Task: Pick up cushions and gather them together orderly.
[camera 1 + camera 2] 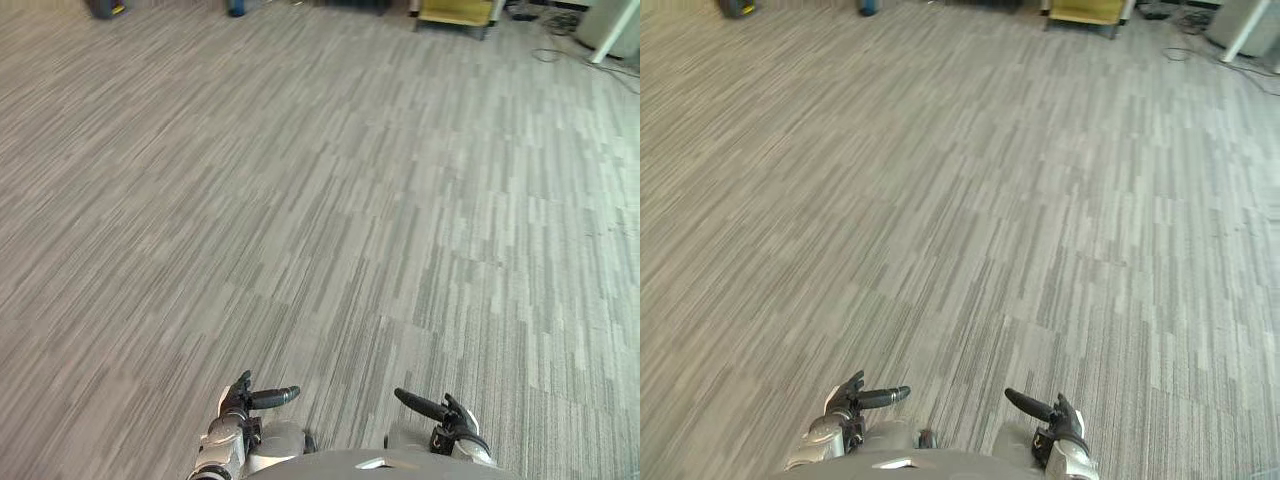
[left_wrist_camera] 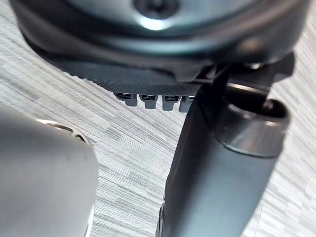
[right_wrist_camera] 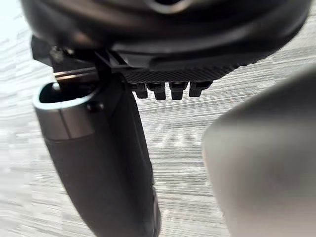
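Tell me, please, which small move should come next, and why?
Probably turn the head to search for a cushion. The left robot hand and the right robot hand hang open at the eye view's lower edge, holding nothing, and ahead lies grey carpet up to a yellow cart.

Grey carpet floor (image 1: 330, 200) from edge to edge, laid in tiles with fine streaks, and the streaks all run the same way, some lighter, some darker. Light falls evenly, a touch brighter toward the far right. Along the far edge there is a yellow cabinet (image 1: 455, 12) (just its lower part is in sight), a blue thing (image 1: 236, 8) well to its left, and a dark object (image 1: 105, 8) with a bit of yellow in the far left corner. Far right, a white slanted leg (image 1: 610, 42) stands near a loose cable (image 1: 548, 52) lying on the carpet.
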Motion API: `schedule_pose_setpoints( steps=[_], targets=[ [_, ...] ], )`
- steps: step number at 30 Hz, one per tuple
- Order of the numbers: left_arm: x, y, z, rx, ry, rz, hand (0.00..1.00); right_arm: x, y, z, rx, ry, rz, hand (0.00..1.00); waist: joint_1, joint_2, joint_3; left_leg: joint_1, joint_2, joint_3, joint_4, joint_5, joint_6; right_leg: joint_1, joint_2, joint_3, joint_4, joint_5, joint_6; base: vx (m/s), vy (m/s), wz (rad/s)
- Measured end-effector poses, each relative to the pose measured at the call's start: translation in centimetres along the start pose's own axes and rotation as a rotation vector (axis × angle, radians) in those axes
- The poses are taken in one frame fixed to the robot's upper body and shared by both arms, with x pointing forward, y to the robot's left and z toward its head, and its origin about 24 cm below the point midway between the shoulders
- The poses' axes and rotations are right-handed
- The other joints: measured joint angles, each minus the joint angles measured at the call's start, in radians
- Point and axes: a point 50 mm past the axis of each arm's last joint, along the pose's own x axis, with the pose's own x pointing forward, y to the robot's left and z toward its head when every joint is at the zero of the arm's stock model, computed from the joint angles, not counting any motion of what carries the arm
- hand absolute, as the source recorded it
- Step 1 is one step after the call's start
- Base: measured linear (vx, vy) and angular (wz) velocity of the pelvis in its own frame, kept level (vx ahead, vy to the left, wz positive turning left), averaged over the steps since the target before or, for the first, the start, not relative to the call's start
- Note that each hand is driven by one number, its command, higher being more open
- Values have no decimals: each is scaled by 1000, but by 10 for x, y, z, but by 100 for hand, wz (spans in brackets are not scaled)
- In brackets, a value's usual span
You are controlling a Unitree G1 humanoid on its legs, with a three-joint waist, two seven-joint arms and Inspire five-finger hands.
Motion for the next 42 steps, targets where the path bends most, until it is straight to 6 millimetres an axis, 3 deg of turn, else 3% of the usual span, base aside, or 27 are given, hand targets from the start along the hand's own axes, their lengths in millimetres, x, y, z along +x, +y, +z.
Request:
schedule_pose_setpoints(
  steps=[1,2,4,5,8,9,10,11,14,16,19,20,21,22,23,26,27,28,30,31,34,36,37,38,39,41,42],
  targets=[
    [0,-1,1,25,-2,-9,100,1,2,6,-10,-17,8,100,-4,6,-1,41,33,18,-8,0,0,-60,23,-84,-95,-22,-42,544,-206,-48],
    [0,-1,1,26,-3,-10,100,2,4,8,-11,-23,13,100,-8,6,-1,54,45,17,-8,1,-1,-92,36,-108,-162,-19,-49,662,-295,-50],
    [0,3,-3,33,15,-2,100,2,3,8,-16,-19,13,100,-19,-12,-9,100,40,17,-18,2,-35,-145,91,-114,-452,153,-112,515,-261,-43],
    [0,-5,-10,45,50,-27,100,5,-4,12,-33,-22,1,100,-16,28,-20,117,79,-13,2,9,-47,-128,146,-99,-448,171,-179,580,-318,-52],
    [1,-20,-4,44,32,-63,100,8,-16,14,-60,-8,-33,100,-31,48,-20,49,80,-104,34,-2,-80,-69,164,-95,-499,133,-190,485,-311,-17],
    [1,-23,-4,39,27,-71,100,6,-22,1,-48,47,-53,100,-37,55,-17,0,96,-132,123,113,-71,2,178,-116,-537,114,-187,306,-224,40],
    [1,-25,0,33,10,-75,100,4,-26,-5,-31,65,-65,100,-38,59,-15,-38,119,-131,249,140,-73,46,187,-123,-567,93,-176,297,-213,39],
    [1,-27,4,21,-2,-77,100,2,-31,-11,-45,72,-75,100,-37,63,-9,-139,165,-157,497,234,-61,114,202,-133,-602,71,-179,297,-199,22],
    [1,-25,18,-15,-73,-64,100,-2,-36,-18,-32,77,-101,100,-31,58,13,-339,233,-127,848,164,-59,270,228,-138,-675,32,-190,292,-134,6],
    [0,-25,22,-15,-111,-69,100,-4,-36,-24,-28,95,-103,100,-24,50,12,-421,207,-84,777,116,-54,350,228,-134,-748,39,-169,291,-101,-3],
    [-1,-32,28,-17,-141,-90,100,-2,-34,-22,-23,103,-99,100,1,46,16,-465,82,-34,243,122,-76,448,221,-111,-865,52,-136,394,-16,-27],
    [-1,-33,28,-18,-142,-94,100,-1,-31,-20,-22,104,-92,100,18,46,16,-464,34,-41,-24,222,-81,491,229,-85,-917,53,-120,609,47,-48],
    [-1,-32,30,-16,-147,-93,100,0,-29,-19,-22,102,-89,100,28,43,18,-465,23,-46,-83,281,-86,511,234,-64,-944,53,-111,524,40,-75],
    [0,-30,32,-9,-150,-86,100,0,-27,-18,-25,102,-82,100,47,42,18,-464,17,-54,-89,351,-68,535,238,-29,-971,52,-99,725,61,-81],
    [2,-24,31,3,-133,-72,100,2,-17,-14,-39,90,-54,100,47,33,17,-458,2,-66,-87,427,-1,554,222,5,-982,49,-86,500,39,-59],
    [5,-16,34,23,-126,-55,100,2,-6,-15,-54,95,-19,100,30,-8,18,-478,-18,-67,47,314,49,518,175,56,-846,44,-55,603,36,2],
    [5,-7,31,37,-107,-36,100,0,-7,-23,-56,125,-19,100,30,-29,13,-429,-30,-63,95,237,50,443,143,82,-571,50,-19,690,32,2],
    [5,-2,23,47,-75,-25,100,-1,-6,-25,-40,131,-21,100,21,-45,4,-370,-44,-67,97,174,34,355,113,88,-317,131,80,579,18,2],
    [5,3,16,86,-36,-17,100,0,-7,-22,-44,117,-21,100,8,-61,3,-297,-60,-82,89,118,24,250,59,79,-45,201,92,597,-40,15],
    [5,3,14,98,-23,-19,100,1,-9,-19,-44,102,-23,100,4,-59,5,-225,-63,-94,70,84,22,180,27,46,68,145,8,720,-77,16],
    [2,-1,4,90,2,-27,100,3,-18,-3,-61,39,-32,100,-12,-13,20,-47,-18,-108,-27,62,4,40,15,-54,-4,44,-76,489,-111,13],
    [1,-3,0,96,13,-35,100,4,-21,4,-72,8,-36,100,-28,8,27,27,39,-120,-40,60,1,-72,39,-79,-277,49,-59,700,-303,46],
    [0,0,-5,95,25,-28,100,3,-19,1,-81,17,-27,100,-39,-11,21,56,47,-129,-50,45,-23,-92,52,-48,-487,170,-40,815,-445,59],
    [0,0,-7,95,33,-29,100,3,-20,0,-77,20,-27,100,-49,0,23,83,67,-145,-56,31,-44,-72,75,-62,-490,208,-102,560,-325,20],
    [0,-8,-6,93,32,-49,100,5,-23,6,-91,7,-33,100,-28,28,14,83,84,-174,-66,21,-50,-66,106,-62,-490,193,-107,644,-351,-4],
    [1,-14,-1,103,12,-75,100,7,-24,13,-87,-9,-41,100,-33,28,19,61,51,-215,-67,30,-52,-60,120,-17,-463,172,-124,444,-214,4],
    [0,-18,-2,95,6,-83,100,6,-30,5,-79,21,-58,100,-40,46,12,37,54,-220,-14,102,-59,-9,135,-29,-454,139,-145,327,-165,40]
  ],
)
